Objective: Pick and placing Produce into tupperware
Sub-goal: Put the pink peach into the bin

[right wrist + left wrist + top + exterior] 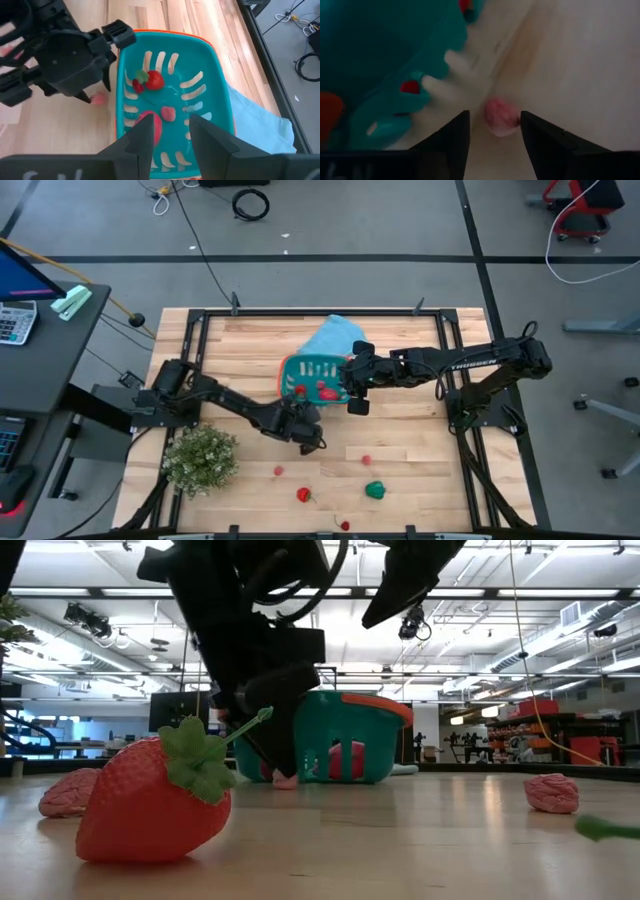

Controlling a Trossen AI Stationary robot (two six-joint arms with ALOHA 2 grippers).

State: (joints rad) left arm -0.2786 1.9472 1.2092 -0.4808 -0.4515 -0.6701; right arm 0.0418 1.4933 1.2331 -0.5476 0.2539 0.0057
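Flanked by the left end effector's parted fingers, the pink produce piece needs a centred closure clear of the teal basket; right end effector hovers partly open above the basket.

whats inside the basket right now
The basket holds a strawberry, a small pink piece and a red piece partly hidden behind the right gripper.

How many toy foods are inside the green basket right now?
3. In the basket: a strawberry with a green top, a pink piece mid-floor, and a red piece beside it. The right gripper may hide more.
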